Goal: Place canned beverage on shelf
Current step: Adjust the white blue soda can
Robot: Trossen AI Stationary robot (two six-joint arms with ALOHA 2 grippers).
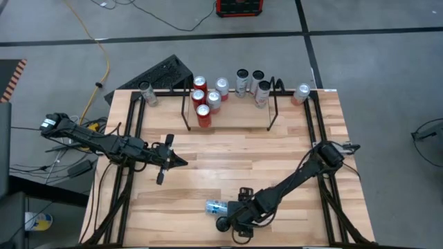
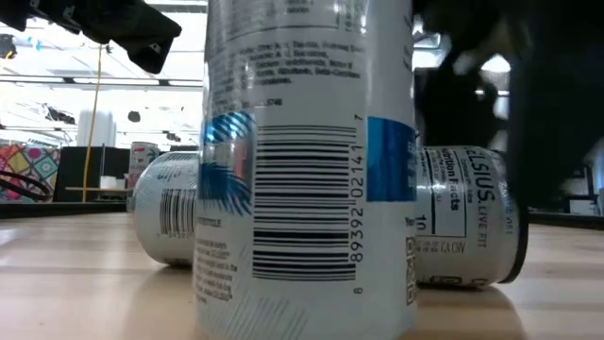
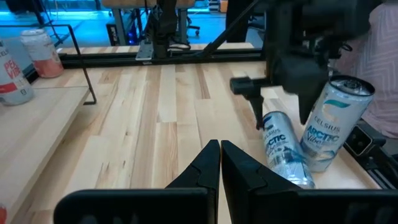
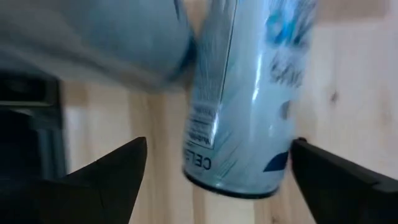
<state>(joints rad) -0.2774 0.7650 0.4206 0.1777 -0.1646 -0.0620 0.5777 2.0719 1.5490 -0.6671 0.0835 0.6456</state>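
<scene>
1. The left gripper (image 1: 181, 162) hangs over the left middle of the bench (image 1: 228, 155), its fingers (image 3: 208, 167) pressed together on nothing.
2. A lone can (image 1: 146, 93) stands at the bench's far left corner, outside the shelf (image 1: 230, 109).
3. The shelf, a low rack of thin black rods, sits at the far middle of the bench. On its left part stand five red and pink cans (image 1: 206, 100); to their right stand three dark-topped cans (image 1: 252, 84).
4. Another can (image 1: 302, 93) stands at the far right, just outside the shelf's right end.
5. At the near edge, slightly left of centre, a pale blue can (image 1: 217, 206) lies on its side on the wood. In the left wrist view it lies flat (image 3: 285, 151), and a second pale blue can (image 3: 334, 123) stands tilted just beside it; whether they touch, I cannot tell.
6. The right gripper (image 1: 232, 214) reaches down to these cans, well apart from the shelf. Its fingers (image 4: 109, 169) are spread wide on either side of a pale blue can (image 4: 245, 106) and do not touch it.
</scene>
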